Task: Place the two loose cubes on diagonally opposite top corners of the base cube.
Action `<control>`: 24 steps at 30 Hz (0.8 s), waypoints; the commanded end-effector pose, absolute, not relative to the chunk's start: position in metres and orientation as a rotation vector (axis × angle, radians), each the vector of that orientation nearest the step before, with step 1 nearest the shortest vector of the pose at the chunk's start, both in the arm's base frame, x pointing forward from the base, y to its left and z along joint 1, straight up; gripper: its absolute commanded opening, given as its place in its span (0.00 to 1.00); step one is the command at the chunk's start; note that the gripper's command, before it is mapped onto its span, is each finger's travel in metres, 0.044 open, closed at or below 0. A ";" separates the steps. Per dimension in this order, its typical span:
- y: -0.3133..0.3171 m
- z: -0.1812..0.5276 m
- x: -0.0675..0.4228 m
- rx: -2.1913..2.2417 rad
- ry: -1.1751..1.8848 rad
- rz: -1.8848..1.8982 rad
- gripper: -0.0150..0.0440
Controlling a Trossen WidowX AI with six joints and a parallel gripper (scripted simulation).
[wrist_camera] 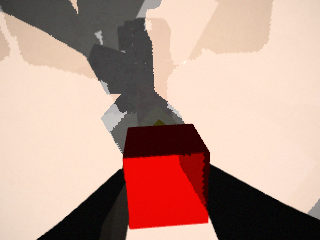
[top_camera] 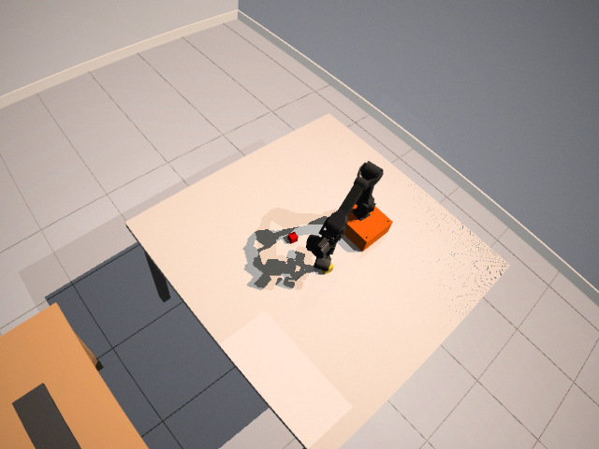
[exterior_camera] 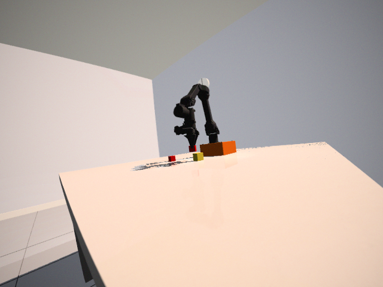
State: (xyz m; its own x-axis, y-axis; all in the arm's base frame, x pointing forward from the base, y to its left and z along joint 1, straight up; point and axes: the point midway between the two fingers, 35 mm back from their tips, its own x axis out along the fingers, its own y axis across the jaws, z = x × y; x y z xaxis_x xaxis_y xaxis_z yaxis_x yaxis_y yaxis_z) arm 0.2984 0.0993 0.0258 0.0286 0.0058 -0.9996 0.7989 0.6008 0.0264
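A black robot arm reaches down over a pale bench (exterior_camera: pixel 216 216), its tool (exterior_camera: pixel 192 147) clamped partway closed on a red cube (exterior_camera: pixel 192 149) held between the fingers. In the exterior view, near the frame's centre, this held cube hangs just above and behind the yellow base cube (exterior_camera: pixel 198 156). A second red cube (exterior_camera: pixel 171 158) sits on the bench to the left, well apart. The arm's orange mount (exterior_camera: pixel 218 148) stands just right of the yellow cube
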 end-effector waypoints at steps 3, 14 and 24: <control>0.100 0.020 0.296 0.739 1.430 -0.714 0.43; 0.100 0.018 0.296 0.732 1.432 -0.707 0.43; 0.100 0.018 0.296 0.732 1.432 -0.707 0.43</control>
